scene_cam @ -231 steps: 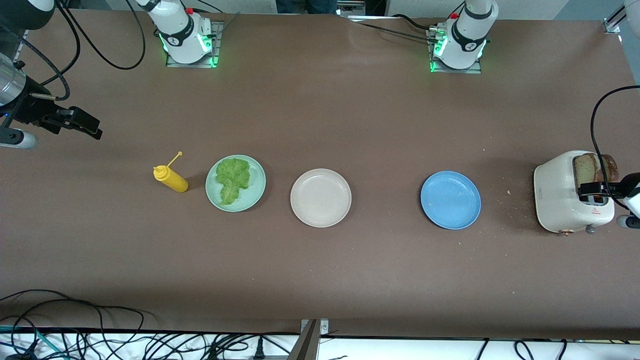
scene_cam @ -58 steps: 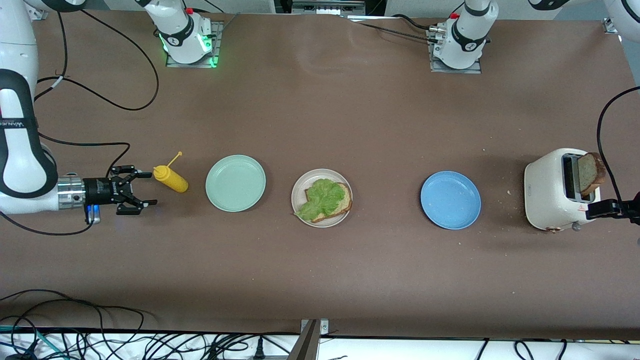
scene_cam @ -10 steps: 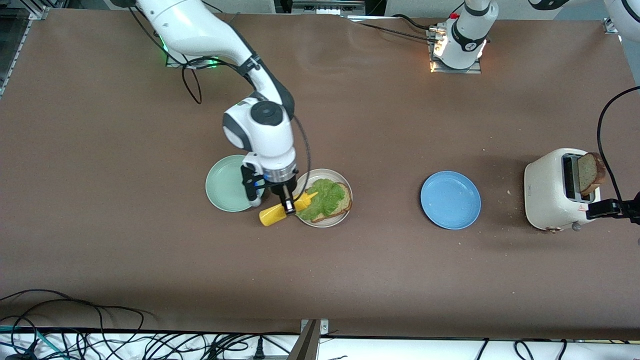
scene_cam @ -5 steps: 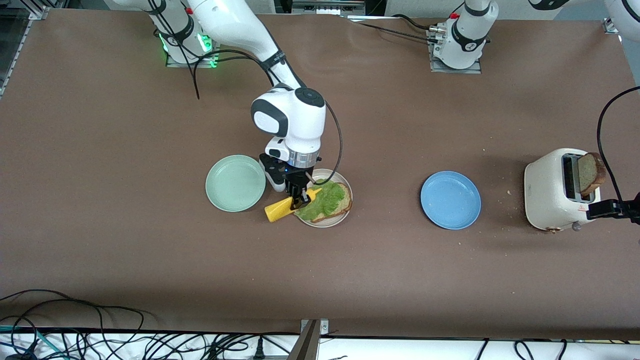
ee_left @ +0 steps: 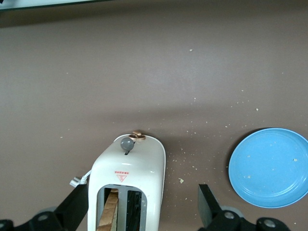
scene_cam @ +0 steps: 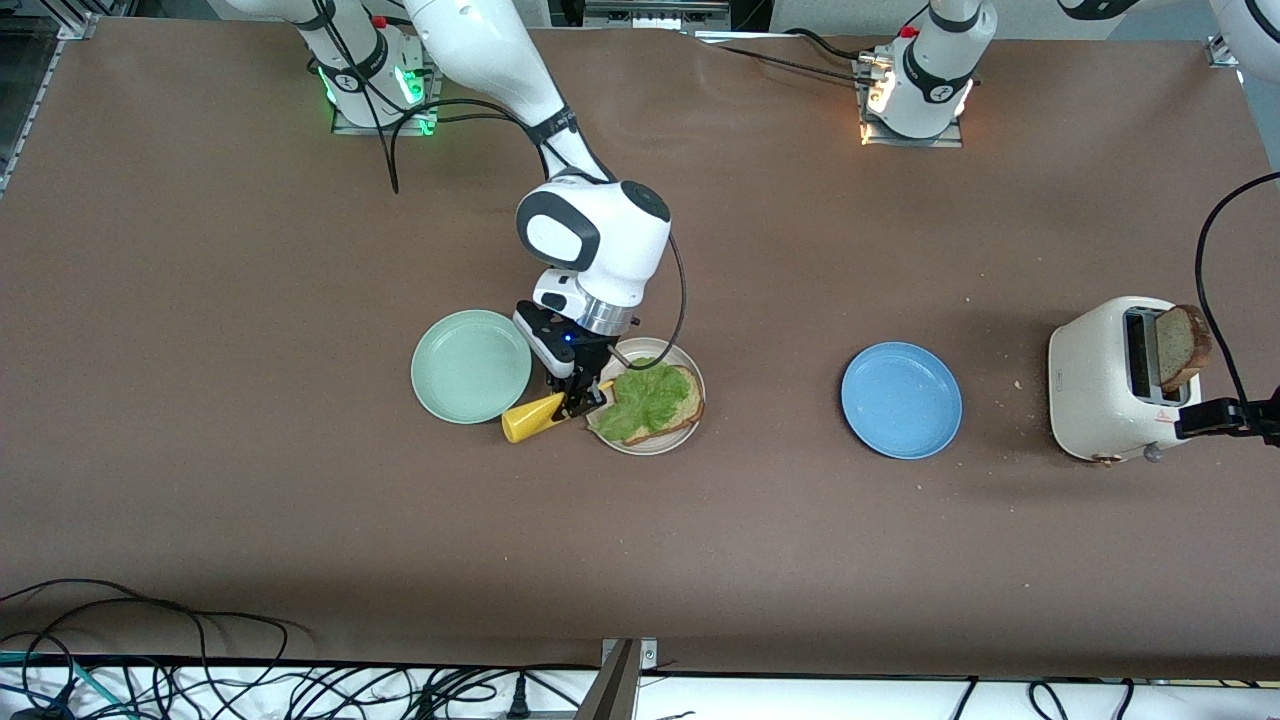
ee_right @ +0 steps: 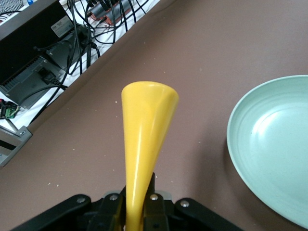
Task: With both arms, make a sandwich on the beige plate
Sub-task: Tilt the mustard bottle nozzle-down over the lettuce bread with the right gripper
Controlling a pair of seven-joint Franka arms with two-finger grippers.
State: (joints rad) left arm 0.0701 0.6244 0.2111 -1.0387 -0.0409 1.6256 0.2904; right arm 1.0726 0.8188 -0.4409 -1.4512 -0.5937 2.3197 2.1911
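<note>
The table carries 3 round plates, 1 yellow squeeze bottle, 1 toaster and 2 bread slices, worked by 2 arms. Taking the round, shallow beige plate (scene_cam: 690,368) as landmark: on it lies 1 square brown-crusted bread slice (scene_cam: 688,398) with 1 ruffled green lettuce leaf (scene_cam: 645,398) on top, open-faced, with no upper slice on it. The pale mint-green plate (scene_cam: 470,366) sits beside the beige plate toward the right arm's end of the table; the blue plate (scene_cam: 901,400) lies well apart from it toward the left arm's end, with the cream-white toaster (scene_cam: 1110,382) past that.

The right gripper (scene_cam: 580,400) hangs over the beige plate's rim on the mint plate's side, its fingers pinched tight on the soft body of the yellow plastic squeeze bottle (scene_cam: 535,416). The bottle is tipped over, its nozzle end toward the lettuce and its wide base over the table between the 2 plates; in the right wrist view the base (ee_right: 149,101) flares away from the fingers (ee_right: 155,204).

The left gripper (ee_left: 144,214) waits above the toaster, fingers (ee_left: 208,204) spread wide, holding nothing. The second bread slice (scene_cam: 1180,345) stands in 1 of the toaster's 2 slots.
</note>
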